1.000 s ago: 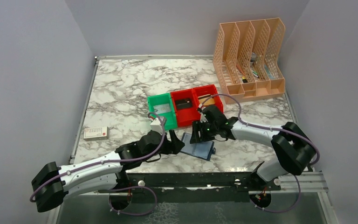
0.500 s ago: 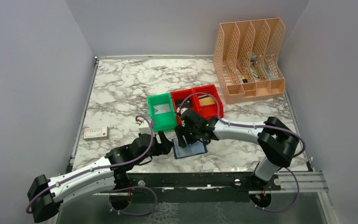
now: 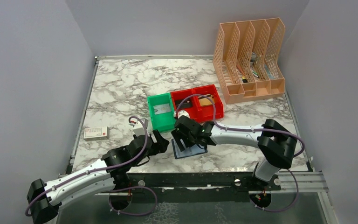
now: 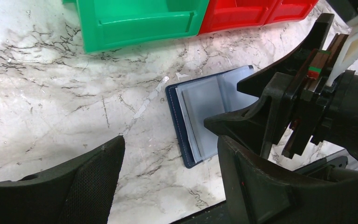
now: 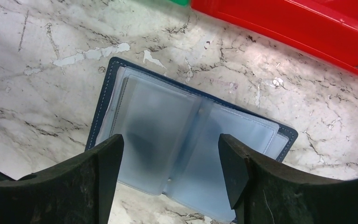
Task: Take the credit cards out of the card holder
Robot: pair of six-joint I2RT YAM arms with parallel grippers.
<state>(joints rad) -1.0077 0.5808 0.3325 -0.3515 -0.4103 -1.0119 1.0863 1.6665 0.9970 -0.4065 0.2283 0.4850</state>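
The card holder [image 3: 190, 150] lies open and flat on the marble, navy cover down, with its pale translucent sleeves [image 5: 177, 135] facing up. The sleeves that show look empty, and I cannot make out any credit cards in them. My right gripper [image 5: 170, 154] hovers open just above the card holder, its fingers over the two pages and nothing between them. It is seen from above at the holder's far edge [image 3: 182, 136]. My left gripper [image 4: 170, 149] is open over bare marble, just left of the card holder [image 4: 205, 112], and empty.
A green bin [image 3: 154, 116] and two joined red bins [image 3: 216, 109] stand just behind the card holder, with flat items inside. A peach file organizer [image 3: 251, 58] is at the back right. A small white and red box [image 3: 96, 133] lies at the left. The table's near edge is close.
The right gripper moved left over the card holder, which shifted slightly left, and its jaws widened. The left gripper drew back to the left.
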